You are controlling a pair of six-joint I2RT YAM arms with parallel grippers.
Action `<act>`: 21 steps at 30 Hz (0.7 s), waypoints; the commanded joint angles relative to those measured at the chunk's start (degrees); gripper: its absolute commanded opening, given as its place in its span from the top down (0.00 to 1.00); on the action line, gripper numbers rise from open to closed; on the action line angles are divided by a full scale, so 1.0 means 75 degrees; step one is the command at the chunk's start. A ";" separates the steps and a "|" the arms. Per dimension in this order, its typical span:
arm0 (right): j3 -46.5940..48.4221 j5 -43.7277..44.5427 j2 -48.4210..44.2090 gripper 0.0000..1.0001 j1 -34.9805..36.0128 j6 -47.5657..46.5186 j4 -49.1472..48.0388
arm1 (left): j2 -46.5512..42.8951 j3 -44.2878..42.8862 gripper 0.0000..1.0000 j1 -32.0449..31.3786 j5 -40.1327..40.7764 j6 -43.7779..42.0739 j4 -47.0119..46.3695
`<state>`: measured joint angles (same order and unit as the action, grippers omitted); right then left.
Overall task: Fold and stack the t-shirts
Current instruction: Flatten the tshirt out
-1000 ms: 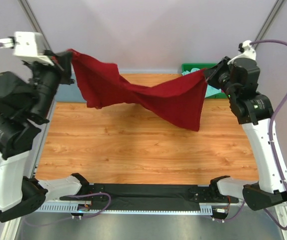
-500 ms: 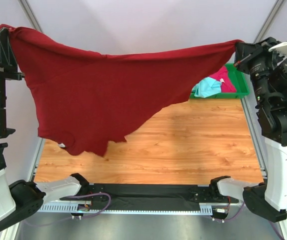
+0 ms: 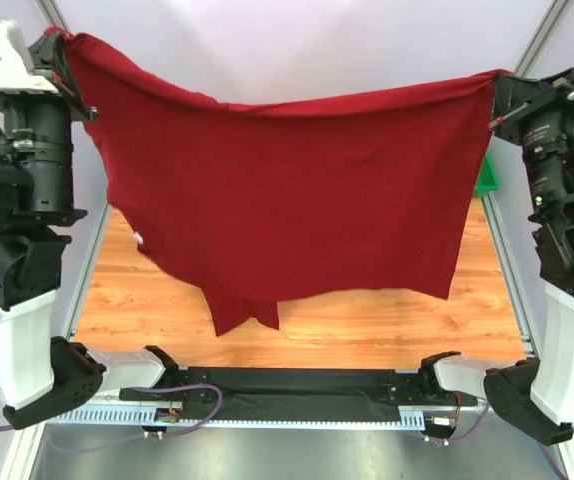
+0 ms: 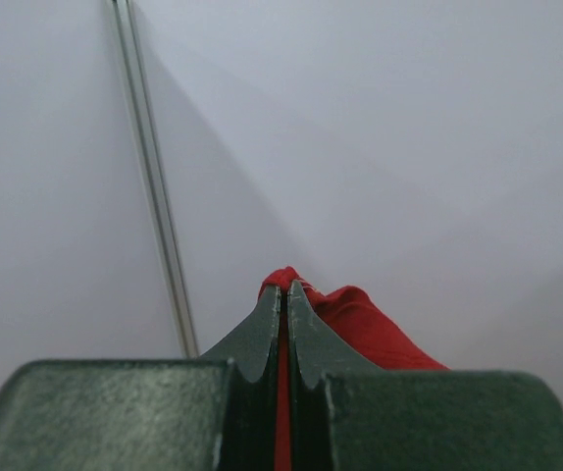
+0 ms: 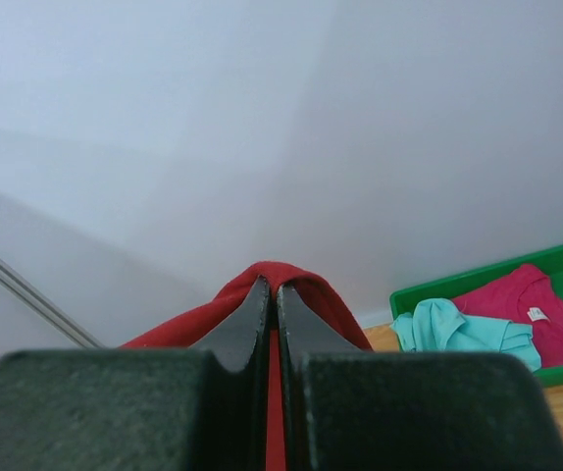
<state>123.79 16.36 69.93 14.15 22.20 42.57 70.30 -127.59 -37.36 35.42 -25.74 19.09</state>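
The dark red t-shirt (image 3: 297,200) hangs spread wide in the air above the table, held by two corners. My left gripper (image 3: 62,40) is shut on its upper left corner, and red cloth shows between the jaws in the left wrist view (image 4: 283,392). My right gripper (image 3: 497,85) is shut on its upper right corner, with cloth draped over the fingertips (image 5: 277,285). A mint green t-shirt (image 5: 463,329) and a pinkish-red t-shirt (image 5: 546,319) lie crumpled in the tray. The slate grey-blue t-shirt is out of view.
The green plastic tray (image 5: 458,285) stands at the table's back right, mostly hidden behind the hanging shirt in the top view (image 3: 486,175). The wooden table (image 3: 387,325) shows below the shirt. A black mat (image 3: 287,385) lies along the near edge.
Both grippers stayed high and apart. The dark red shirt has been lifted higher and now hangs flatter and more fully spread, covering the tray in the top view.
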 commanded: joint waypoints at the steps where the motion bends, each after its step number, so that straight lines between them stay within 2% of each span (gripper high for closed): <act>1: 0.1048 0.0139 -0.0089 1.00 -0.0059 -0.0170 0.0452 | -0.0302 -0.1070 1.00 0.0025 -0.0409 0.0044 -0.0226; 3: 0.0934 0.0046 -0.0580 1.00 -0.0047 -0.0135 0.0419 | -0.0712 -0.1128 1.00 0.0025 -0.1145 0.0453 -0.0039; 7: -0.0120 -0.0200 -0.1763 1.00 -0.0047 -0.0112 0.0079 | -0.1462 -0.1094 1.00 0.0025 -0.2341 0.1344 0.0476; 11: -0.0976 -0.0458 -0.2854 1.00 -0.0059 0.0028 0.0008 | -0.2293 -0.0625 1.00 0.0037 -0.3559 0.2199 0.0466; 16: -0.1317 -0.0529 -0.3651 1.00 -0.0047 0.0076 0.0043 | -0.2424 -0.0882 1.00 0.0036 -0.3972 0.2482 0.0583; 21: -0.1294 -0.0494 -0.3395 1.00 -0.0047 0.0006 -0.0074 | -0.2144 -0.0848 1.00 0.0025 -0.3833 0.2366 0.0349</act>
<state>115.13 9.52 41.17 14.15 23.14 42.30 50.68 -134.26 -37.36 5.26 -8.08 24.67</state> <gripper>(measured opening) 0.010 0.007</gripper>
